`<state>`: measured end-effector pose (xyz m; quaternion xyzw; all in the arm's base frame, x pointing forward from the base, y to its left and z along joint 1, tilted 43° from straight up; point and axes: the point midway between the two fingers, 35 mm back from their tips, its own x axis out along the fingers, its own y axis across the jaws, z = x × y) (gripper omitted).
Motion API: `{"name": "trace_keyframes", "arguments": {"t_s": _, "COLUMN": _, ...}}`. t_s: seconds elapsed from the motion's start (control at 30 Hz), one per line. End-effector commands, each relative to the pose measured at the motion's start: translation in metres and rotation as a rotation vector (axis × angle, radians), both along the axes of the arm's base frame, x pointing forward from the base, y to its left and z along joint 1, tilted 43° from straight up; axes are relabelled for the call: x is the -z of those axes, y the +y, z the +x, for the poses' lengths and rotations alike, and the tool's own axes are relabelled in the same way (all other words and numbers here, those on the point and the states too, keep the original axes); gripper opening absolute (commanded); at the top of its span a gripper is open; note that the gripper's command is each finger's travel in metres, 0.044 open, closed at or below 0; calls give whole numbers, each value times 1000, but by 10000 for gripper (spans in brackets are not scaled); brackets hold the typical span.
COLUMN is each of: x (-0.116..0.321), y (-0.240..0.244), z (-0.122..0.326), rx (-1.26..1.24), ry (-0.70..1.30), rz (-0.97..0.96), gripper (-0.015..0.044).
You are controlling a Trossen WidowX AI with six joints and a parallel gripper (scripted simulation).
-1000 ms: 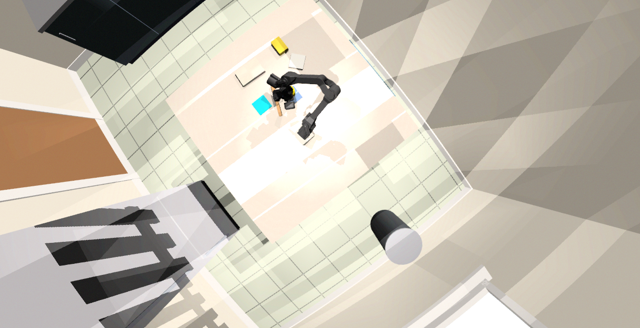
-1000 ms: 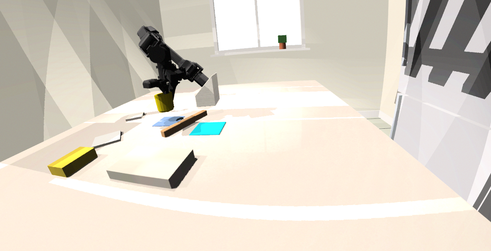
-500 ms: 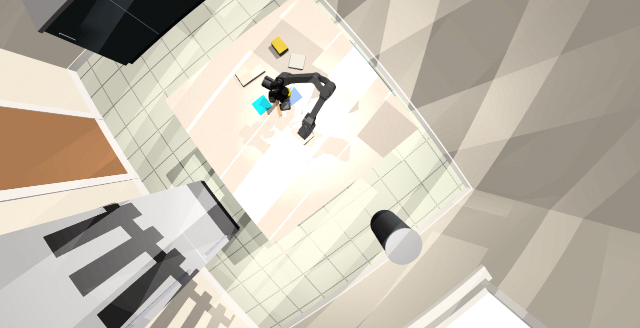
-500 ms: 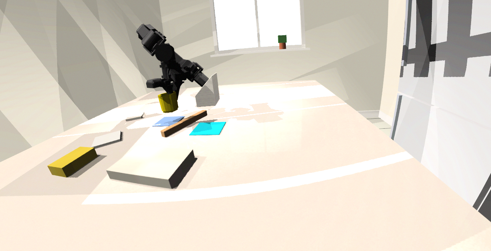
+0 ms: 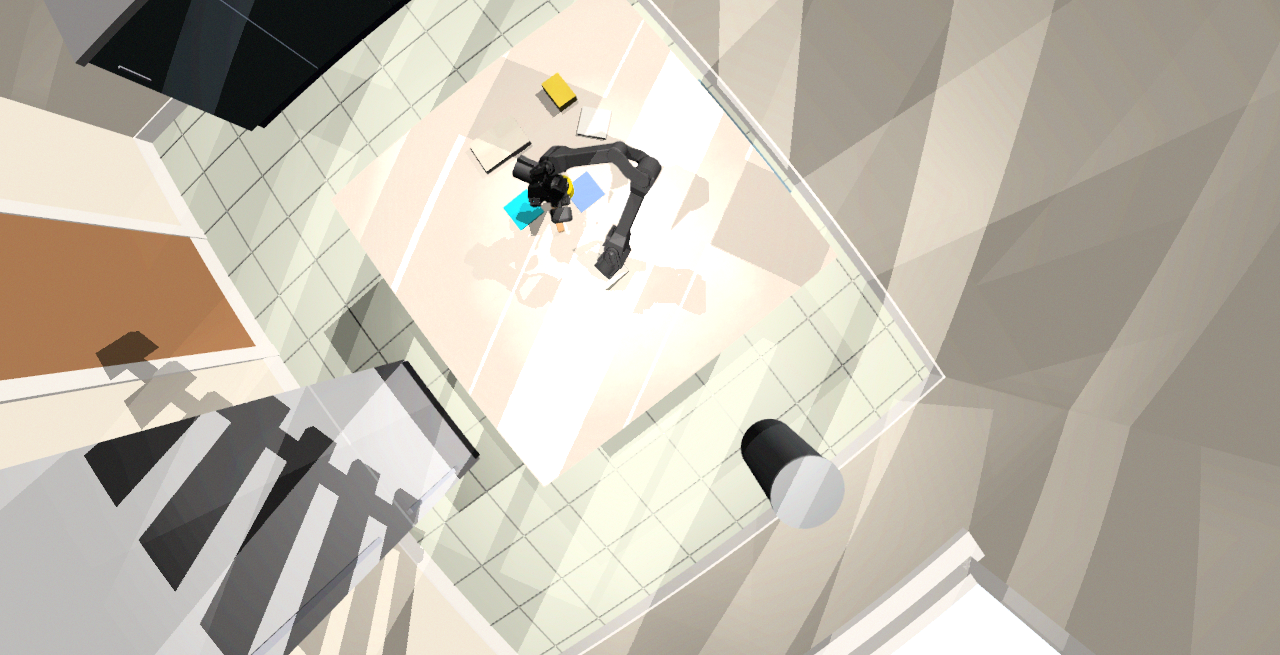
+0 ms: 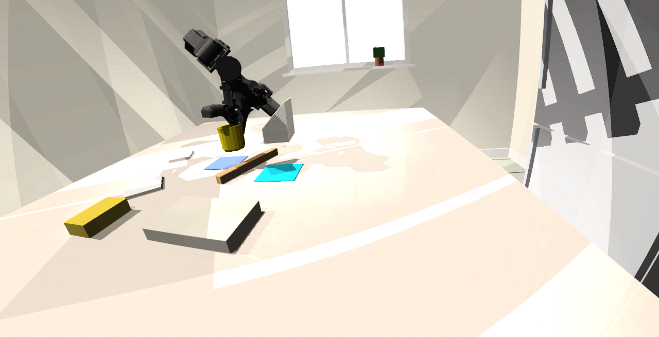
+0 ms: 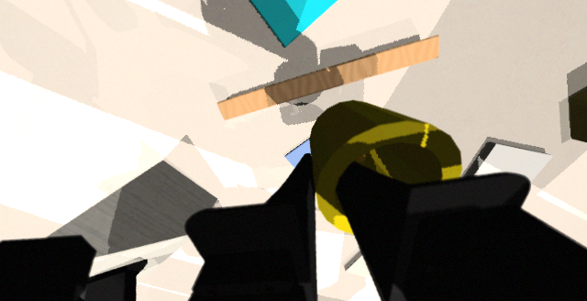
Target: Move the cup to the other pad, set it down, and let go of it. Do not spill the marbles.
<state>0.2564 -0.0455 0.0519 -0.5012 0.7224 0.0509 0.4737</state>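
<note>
The gripper [image 7: 326, 186] is clamped on the rim of the yellow cup [image 6: 231, 136], which hangs in the air left of centre in the exterior view, above the pale blue pad [image 6: 225, 162]. The step in hand looks like the carry over the wooden bar [image 6: 246, 164] to the cyan pad [image 6: 279, 172]: keep the cup upright, stay high enough to pass the bar, and move without jerks. The cup is a faceted tapered cylinder; both pads are thin flat squares. The marbles cannot be made out.
</note>
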Motion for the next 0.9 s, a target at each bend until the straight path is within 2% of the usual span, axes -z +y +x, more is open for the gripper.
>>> {"name": "trace_keyframes", "arguments": {"t_s": 0.0, "x": 7, "y": 6, "z": 5, "rx": 2, "ry": 2, "rz": 2, "gripper": 0}}
{"name": "trace_keyframes", "arguments": {"t_s": 0.87, "x": 33, "y": 37, "z": 31, "rx": 2, "ry": 1, "rz": 4, "gripper": 0}}
